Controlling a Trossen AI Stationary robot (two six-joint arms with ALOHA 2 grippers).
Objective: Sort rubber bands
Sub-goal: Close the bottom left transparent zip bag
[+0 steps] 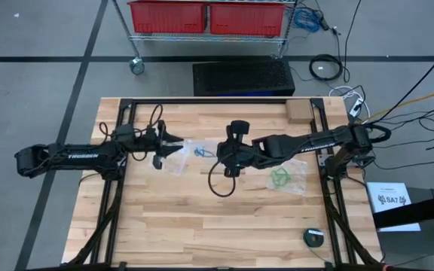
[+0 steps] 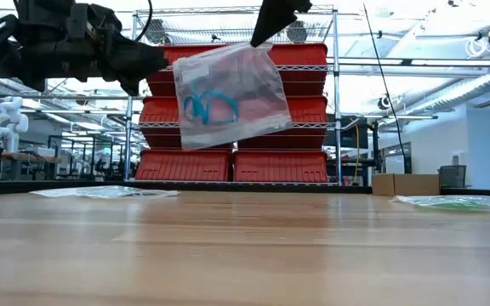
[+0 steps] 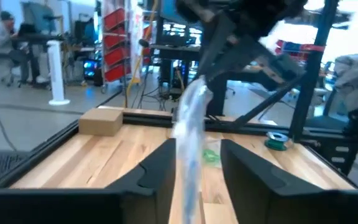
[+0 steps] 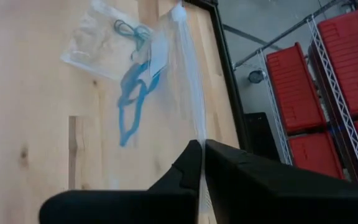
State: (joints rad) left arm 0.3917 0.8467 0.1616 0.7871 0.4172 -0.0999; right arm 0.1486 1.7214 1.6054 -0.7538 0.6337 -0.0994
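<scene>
**Operator:** Bags first. Where are they, and where are the rubber bands?

**Describer:** Your right gripper (image 1: 218,153) hangs over the middle of the wooden tabletop (image 1: 202,226), its fingers (image 4: 185,171) pinched shut on the top edge of a clear plastic bag (image 2: 225,93). You have that bag lifted well above the wood, hanging tilted. Blue rubber bands (image 2: 208,107) sit inside it, near its left half in the low view.

**Operator:** And my left gripper?

**Describer:** Your left gripper (image 1: 176,143) is raised too, just beside the hanging bag on its left-edge side. Its fingers (image 3: 151,177) stand apart, with the bag's edge between them; they are not closed on it.

**Operator:** What lies on the tabletop?

**Describer:** A second clear bag (image 4: 104,40) lies flat below the left gripper, with teal bands (image 4: 127,28) in it. A third bag (image 1: 286,179) lies toward the right edge, holding green bands (image 1: 280,178). A small cardboard box (image 1: 298,111) sits at the far right corner, and a dark roll of tape (image 1: 314,237) sits near the near right corner.
</scene>
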